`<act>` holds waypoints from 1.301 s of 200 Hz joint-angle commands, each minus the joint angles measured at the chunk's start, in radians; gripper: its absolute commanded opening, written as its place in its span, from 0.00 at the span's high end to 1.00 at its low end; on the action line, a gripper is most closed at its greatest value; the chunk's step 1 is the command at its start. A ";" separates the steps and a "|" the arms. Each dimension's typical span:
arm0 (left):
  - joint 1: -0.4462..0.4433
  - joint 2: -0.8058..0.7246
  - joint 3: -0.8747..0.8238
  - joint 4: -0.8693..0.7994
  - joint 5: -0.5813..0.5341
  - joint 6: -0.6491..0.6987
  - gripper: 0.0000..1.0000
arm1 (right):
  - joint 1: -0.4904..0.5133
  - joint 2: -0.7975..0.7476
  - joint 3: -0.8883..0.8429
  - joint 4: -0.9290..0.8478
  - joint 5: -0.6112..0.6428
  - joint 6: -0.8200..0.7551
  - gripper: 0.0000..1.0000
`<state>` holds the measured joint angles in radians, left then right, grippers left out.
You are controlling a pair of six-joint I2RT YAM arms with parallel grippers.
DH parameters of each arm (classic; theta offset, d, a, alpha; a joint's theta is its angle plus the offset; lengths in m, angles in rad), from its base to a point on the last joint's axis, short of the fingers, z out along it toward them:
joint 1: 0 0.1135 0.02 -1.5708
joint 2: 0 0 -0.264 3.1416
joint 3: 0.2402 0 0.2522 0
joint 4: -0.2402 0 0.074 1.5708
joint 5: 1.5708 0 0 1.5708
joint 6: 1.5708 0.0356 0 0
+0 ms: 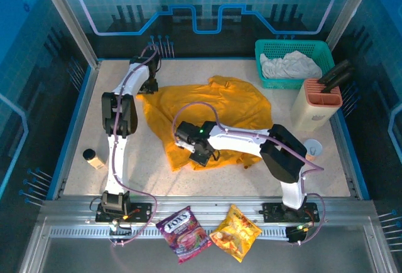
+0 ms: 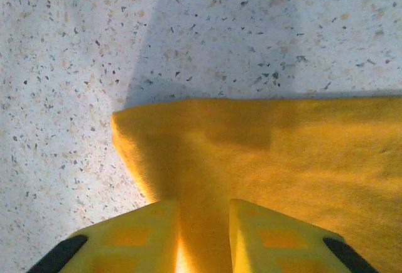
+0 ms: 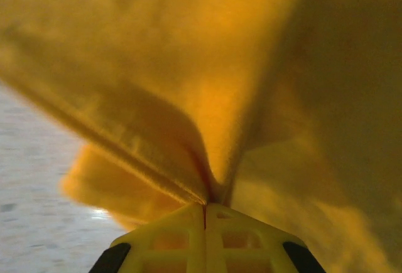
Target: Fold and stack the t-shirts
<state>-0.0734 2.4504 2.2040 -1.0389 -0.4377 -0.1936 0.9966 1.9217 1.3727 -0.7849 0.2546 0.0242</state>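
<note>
The orange shirt [image 1: 213, 113] lies rumpled in the middle of the surface [image 1: 251, 179]. At its far left corner the left fingers [image 2: 166, 223] stand slightly apart, with cloth between them. The right fingers [image 3: 205, 213] are pressed together, pinching a fold at its near edge. The white shirt [image 1: 290, 66] sits in the basket [image 1: 267, 47] at far right.

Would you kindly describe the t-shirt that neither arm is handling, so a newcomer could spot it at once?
Look to the far right corner of the table, where a teal mesh basket stands just behind a beige knife block. The whitish-grey t-shirt lies crumpled inside it. Unlike the golden-orange t-shirt spread mid-table, it is pale and sits in a container.
</note>
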 commanded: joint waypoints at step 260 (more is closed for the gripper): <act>-0.082 -1.056 -0.860 -0.020 0.110 -0.244 0.07 | 0.091 0.103 0.160 -0.031 -0.067 0.243 0.65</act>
<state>-0.1795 1.4509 1.3472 -1.0431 -0.3618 -0.4049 1.0786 1.9675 1.4731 -0.8169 0.2447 0.2687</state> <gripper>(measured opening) 0.931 0.362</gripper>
